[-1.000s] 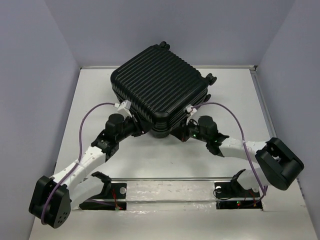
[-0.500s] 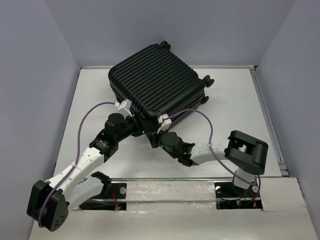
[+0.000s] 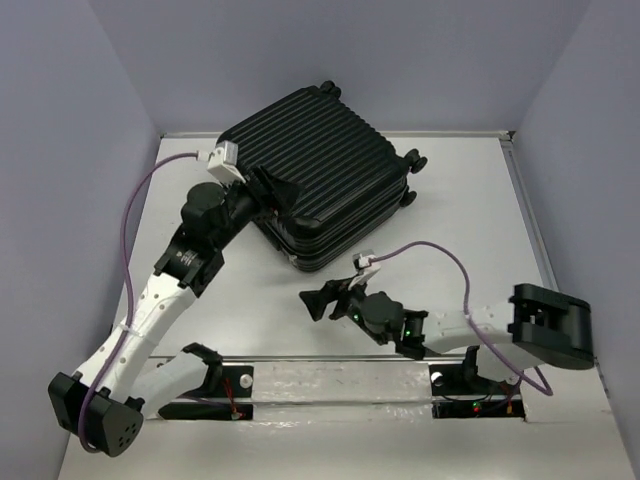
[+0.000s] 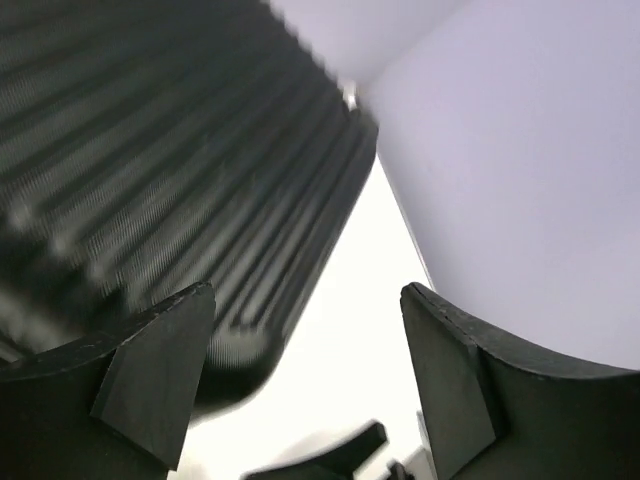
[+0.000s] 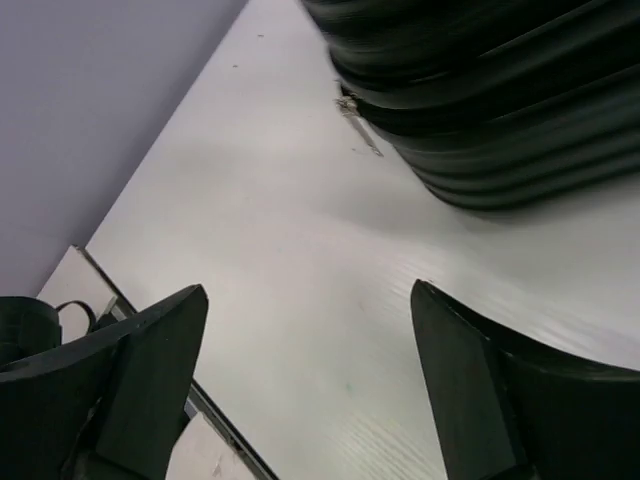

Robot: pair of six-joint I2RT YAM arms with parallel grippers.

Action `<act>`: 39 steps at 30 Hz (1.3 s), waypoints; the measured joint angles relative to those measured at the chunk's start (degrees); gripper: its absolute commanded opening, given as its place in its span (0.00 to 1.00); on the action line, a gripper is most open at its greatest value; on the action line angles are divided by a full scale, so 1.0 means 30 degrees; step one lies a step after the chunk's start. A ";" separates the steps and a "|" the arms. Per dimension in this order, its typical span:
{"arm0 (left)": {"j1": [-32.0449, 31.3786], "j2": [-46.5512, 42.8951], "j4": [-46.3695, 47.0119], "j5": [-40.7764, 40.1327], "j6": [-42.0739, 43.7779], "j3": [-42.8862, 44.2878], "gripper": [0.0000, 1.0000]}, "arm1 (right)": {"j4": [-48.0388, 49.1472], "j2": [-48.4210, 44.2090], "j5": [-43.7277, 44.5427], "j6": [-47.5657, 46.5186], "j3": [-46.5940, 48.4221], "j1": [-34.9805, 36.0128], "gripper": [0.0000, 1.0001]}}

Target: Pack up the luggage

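The luggage [image 3: 325, 165], a black ribbed hard-shell suitcase, lies closed and flat at the back of the white table [image 3: 250, 310], turned at an angle. My left gripper [image 3: 278, 190] hovers over its near-left top edge, open with nothing between the fingers. In the left wrist view the luggage [image 4: 170, 170] fills the upper left, beside the open left gripper [image 4: 305, 335]. My right gripper [image 3: 322, 297] sits low over the table, in front of the luggage's near corner and apart from it, open and empty. The right wrist view shows the right gripper [image 5: 310, 345] over bare table, with the luggage [image 5: 490, 100] beyond it.
Lilac walls [image 3: 80, 120] close in the table on the left, back and right. A metal rail [image 3: 330, 358] runs along the near edge between the arm bases. A small zip pull [image 5: 355, 125] hangs off the luggage's lower edge.
Both grippers have opened. My left arm rose from the luggage's near-left side to above its top. My right arm drew back from the near corner toward the near edge. The luggage shifted slightly left.
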 measured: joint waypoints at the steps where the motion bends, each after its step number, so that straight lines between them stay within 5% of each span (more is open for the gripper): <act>1: 0.0248 0.0364 0.0087 -0.0160 0.0211 0.0882 0.89 | -0.1209 -0.1173 0.0240 0.0430 -0.0277 -0.0073 1.00; 7: 0.2470 0.1494 0.0036 -0.0197 0.1027 0.3446 0.92 | -1.1533 -0.7446 0.0576 0.1756 0.0911 -0.3534 1.00; 12: 0.2914 0.0984 -0.0240 -0.0182 0.1552 0.2229 0.94 | -1.3872 -0.9777 -0.2259 0.2178 0.2229 -1.3267 1.00; 17: 0.3796 0.0306 -0.1064 -0.0095 0.2178 0.0393 0.96 | -1.4455 -0.7526 -0.5625 0.2965 0.5013 -1.8083 1.00; 27: 0.6674 0.3643 -0.1566 -0.0270 0.2965 0.3898 0.99 | -1.4171 -0.1224 -1.0171 0.5778 0.9872 -2.1128 1.00; 39: 0.7861 0.6885 -0.1508 -0.0240 0.3053 0.6244 0.99 | -0.9763 0.3206 -1.2837 1.1140 1.0229 -2.1762 1.00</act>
